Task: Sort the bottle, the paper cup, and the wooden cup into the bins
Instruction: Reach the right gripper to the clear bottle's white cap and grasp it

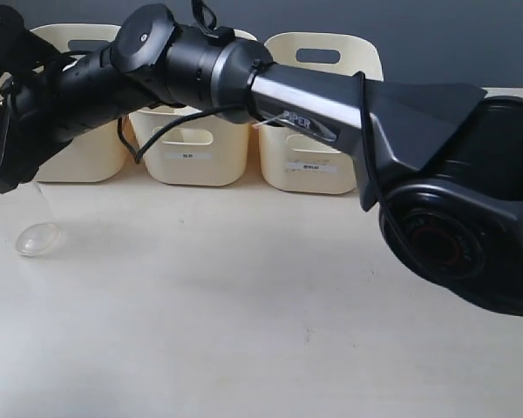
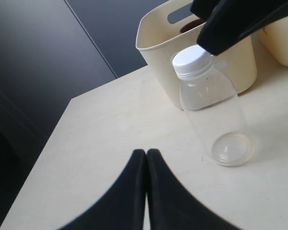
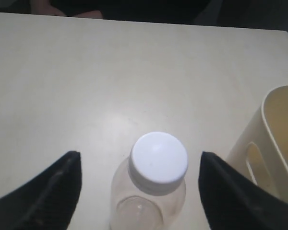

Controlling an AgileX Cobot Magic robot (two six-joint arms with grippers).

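The right arm [image 1: 331, 104] stretches across the table [image 1: 244, 322], its gripper [image 3: 140, 191] spread wide above the bottle [image 3: 151, 187], which stands just before the leftmost bin [image 2: 192, 62]. The left gripper [image 2: 146, 158] is pressed together, empty.

bottle [image 1: 37, 228] on table [image 1: 261, 331], before bins [image 1: 194, 131]

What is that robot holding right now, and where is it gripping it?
Nothing. The right gripper hangs open over the bottle, fingers either side of its white cap without touching. The left gripper is shut and empty.
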